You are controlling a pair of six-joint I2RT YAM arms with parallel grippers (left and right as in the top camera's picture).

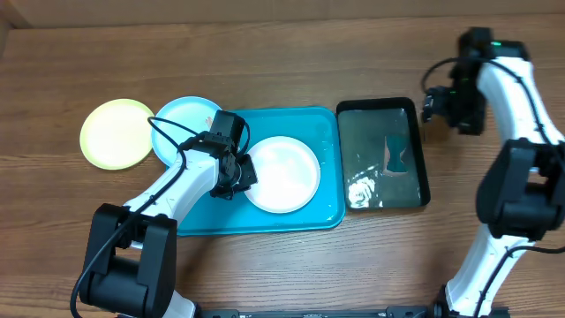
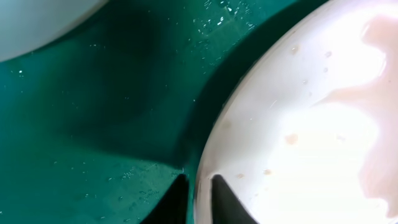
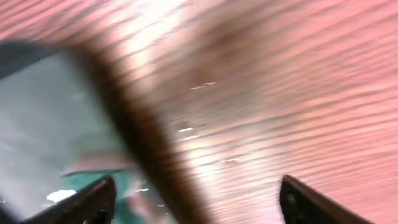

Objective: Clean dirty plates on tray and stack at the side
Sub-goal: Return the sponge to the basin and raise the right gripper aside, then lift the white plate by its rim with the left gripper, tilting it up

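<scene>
The white plate (image 1: 284, 173) lies in the turquoise tray (image 1: 309, 124). My left gripper (image 1: 240, 175) is slightly open around the white plate's left rim; in the left wrist view one finger is on each side of the rim (image 2: 199, 193) and the plate (image 2: 311, 124) shows pale pink smears. The light blue plate (image 1: 181, 119) lies half over the tray's left edge. The yellow-green plate (image 1: 116, 133) lies on the table at far left. My right gripper (image 1: 434, 104) is open and empty above the table, by the black tray's far right corner (image 3: 196, 199).
The black glossy tray (image 1: 422, 150) stands right of the turquoise tray and holds water and a teal cloth-like thing (image 1: 397, 155), with a white glare on its surface. Bare wooden table lies around both trays.
</scene>
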